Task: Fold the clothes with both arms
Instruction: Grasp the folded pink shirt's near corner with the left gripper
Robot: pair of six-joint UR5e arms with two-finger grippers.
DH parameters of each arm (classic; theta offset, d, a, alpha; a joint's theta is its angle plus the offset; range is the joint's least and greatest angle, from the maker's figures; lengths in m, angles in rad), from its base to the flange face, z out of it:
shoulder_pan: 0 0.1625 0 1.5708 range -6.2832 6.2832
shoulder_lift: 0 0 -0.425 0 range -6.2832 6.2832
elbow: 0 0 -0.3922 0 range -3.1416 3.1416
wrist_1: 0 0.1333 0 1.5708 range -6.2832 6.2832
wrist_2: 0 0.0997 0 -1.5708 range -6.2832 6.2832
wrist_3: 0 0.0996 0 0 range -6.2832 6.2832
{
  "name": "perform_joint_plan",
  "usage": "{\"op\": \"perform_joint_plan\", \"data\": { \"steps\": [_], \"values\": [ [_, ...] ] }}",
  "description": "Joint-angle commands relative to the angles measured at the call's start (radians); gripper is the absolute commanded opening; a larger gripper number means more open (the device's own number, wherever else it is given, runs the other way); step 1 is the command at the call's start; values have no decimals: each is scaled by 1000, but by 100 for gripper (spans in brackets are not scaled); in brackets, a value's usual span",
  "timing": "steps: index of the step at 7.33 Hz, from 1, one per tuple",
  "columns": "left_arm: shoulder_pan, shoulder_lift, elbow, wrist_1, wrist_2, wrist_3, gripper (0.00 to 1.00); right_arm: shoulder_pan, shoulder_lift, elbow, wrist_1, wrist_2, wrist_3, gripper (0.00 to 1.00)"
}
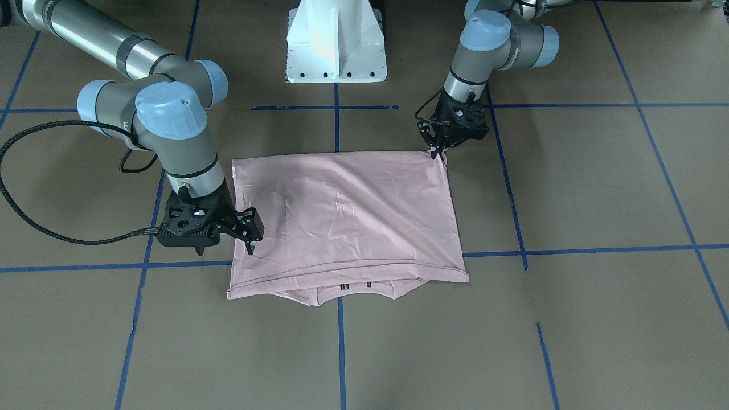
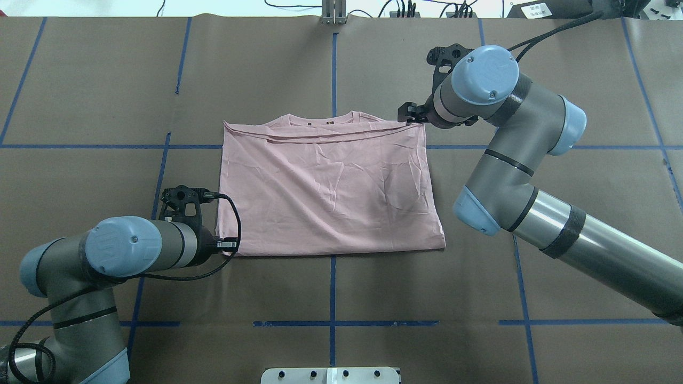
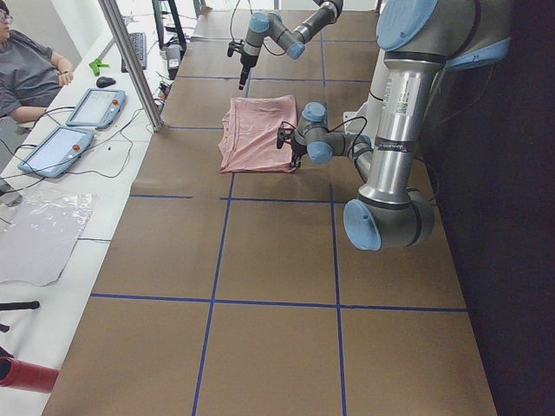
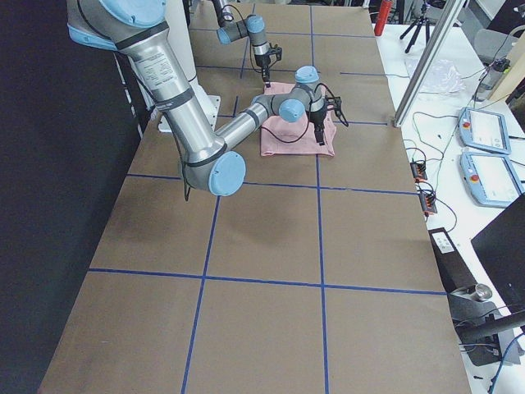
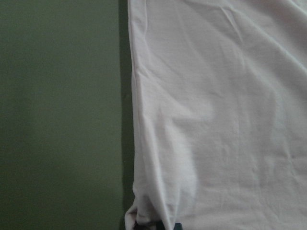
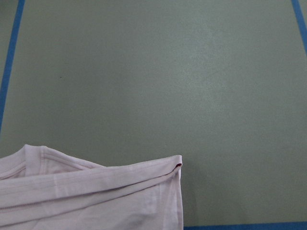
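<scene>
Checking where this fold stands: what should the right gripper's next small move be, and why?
Probably lower the right gripper and close it on the pale pink folded T-shirt near its collar-end corner. The left gripper seems to pinch the diagonally opposite corner, cloth bunched there, while the right wrist view shows the collar-end corner lying flat, unheld.
</scene>
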Motion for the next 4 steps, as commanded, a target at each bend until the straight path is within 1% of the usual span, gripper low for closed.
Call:
{"op": "perform_joint_plan", "data": {
  "steps": [1, 2, 4],
  "values": [
    [0, 4, -4, 0, -2, 7, 0, 0, 0, 0, 1, -1, 0, 100],
    [-4, -3, 3, 0, 1, 60, 0, 0, 0, -2, 1, -1, 0, 100],
    [-163, -28, 80, -5, -3, 256, 0, 0, 0, -5, 2, -3, 0, 100]
  ]
}}
